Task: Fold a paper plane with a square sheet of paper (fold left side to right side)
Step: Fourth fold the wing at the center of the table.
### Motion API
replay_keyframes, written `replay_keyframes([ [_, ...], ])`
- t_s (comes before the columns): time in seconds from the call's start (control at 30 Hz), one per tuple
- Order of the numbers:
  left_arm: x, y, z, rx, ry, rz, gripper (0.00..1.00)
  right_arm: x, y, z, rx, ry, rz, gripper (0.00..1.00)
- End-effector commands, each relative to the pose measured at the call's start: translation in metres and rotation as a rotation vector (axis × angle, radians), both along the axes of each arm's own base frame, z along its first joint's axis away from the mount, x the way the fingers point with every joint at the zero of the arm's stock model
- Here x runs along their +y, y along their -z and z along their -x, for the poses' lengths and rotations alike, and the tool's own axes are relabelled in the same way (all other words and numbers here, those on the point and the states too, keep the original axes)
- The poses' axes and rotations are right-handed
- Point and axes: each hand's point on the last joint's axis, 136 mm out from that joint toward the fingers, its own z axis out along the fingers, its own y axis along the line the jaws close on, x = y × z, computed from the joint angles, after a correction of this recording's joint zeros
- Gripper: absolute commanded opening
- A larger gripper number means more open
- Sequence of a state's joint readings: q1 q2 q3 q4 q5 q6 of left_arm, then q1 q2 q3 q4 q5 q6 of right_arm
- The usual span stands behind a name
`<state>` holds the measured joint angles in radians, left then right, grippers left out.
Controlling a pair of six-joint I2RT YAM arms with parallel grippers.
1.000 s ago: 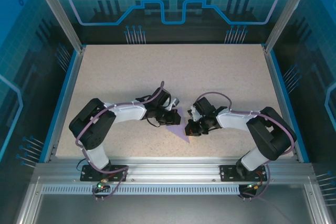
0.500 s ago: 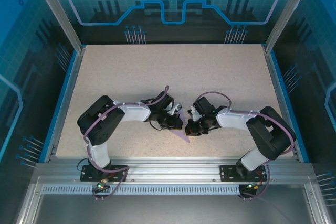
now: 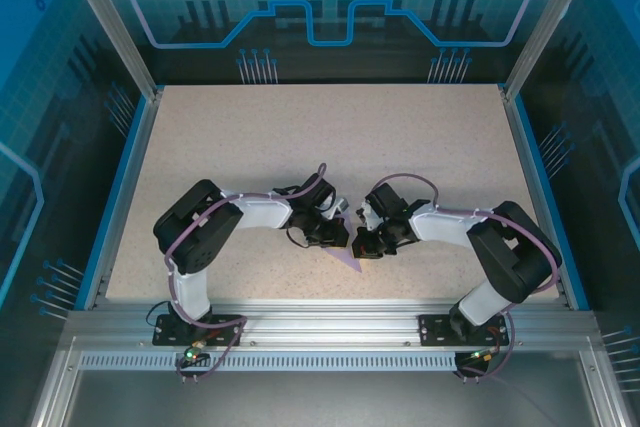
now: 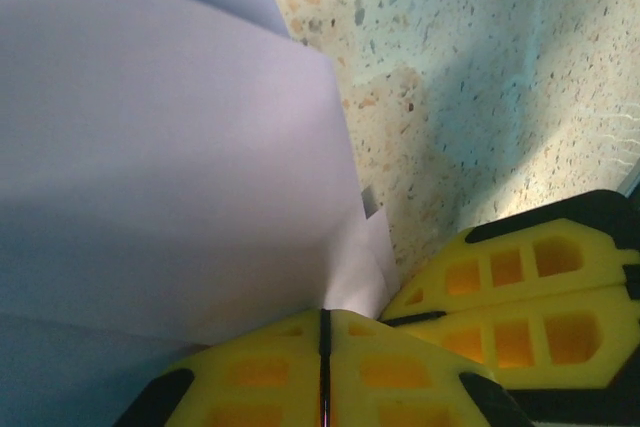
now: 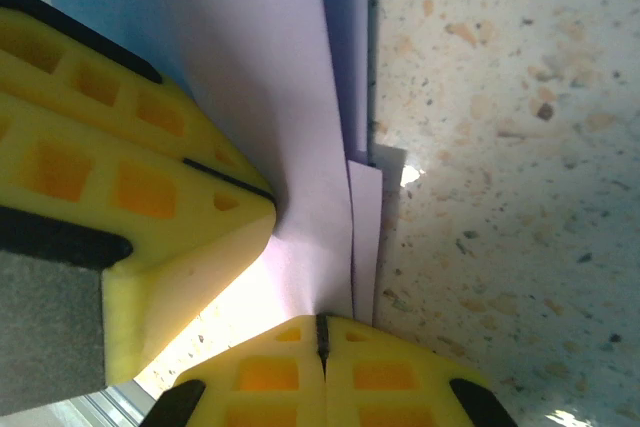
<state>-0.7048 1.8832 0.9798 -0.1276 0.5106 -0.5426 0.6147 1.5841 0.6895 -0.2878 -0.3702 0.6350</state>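
Observation:
The lavender sheet of paper [image 3: 349, 258] lies folded into layers at the near middle of the table, a pointed tip showing below the two grippers. In the left wrist view the paper [image 4: 170, 167] rises from my left gripper [image 4: 323, 332], whose yellow fingers are shut on its edge. My right gripper [image 5: 320, 325] is likewise shut on the paper [image 5: 300, 97], with several layer edges showing beside it. From above, the left gripper [image 3: 341, 236] and right gripper [image 3: 361, 244] meet almost tip to tip over the paper. Each wrist view shows the other gripper's fingers [image 4: 540, 297] [image 5: 120, 167] close by.
The speckled beige table [image 3: 330, 137] stretches out behind the grippers, bounded by blue rails on the left [image 3: 125, 197] and right [image 3: 535, 197]. The aluminium frame [image 3: 330, 327] with both arm bases runs along the near edge.
The left arm has swung its elbow to the right and its gripper has slid slightly toward the right gripper. Less of the paper shows between them. The right arm has barely moved.

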Motion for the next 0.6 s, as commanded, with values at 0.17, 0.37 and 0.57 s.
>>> replay_keyframes([
  [0.17, 0.021, 0.016, -0.007, -0.046, -0.006, -0.144, 0.10, -0.052, 0.042, 0.034, 0.112, 0.002, 0.272, 0.00],
  [0.37, 0.030, 0.017, -0.015, -0.055, -0.024, -0.157, 0.10, -0.053, 0.043, 0.037, 0.121, 0.000, 0.273, 0.00],
  [0.57, 0.043, 0.013, -0.030, -0.071, -0.054, -0.154, 0.09, -0.053, 0.044, 0.040, 0.128, -0.002, 0.272, 0.00],
])
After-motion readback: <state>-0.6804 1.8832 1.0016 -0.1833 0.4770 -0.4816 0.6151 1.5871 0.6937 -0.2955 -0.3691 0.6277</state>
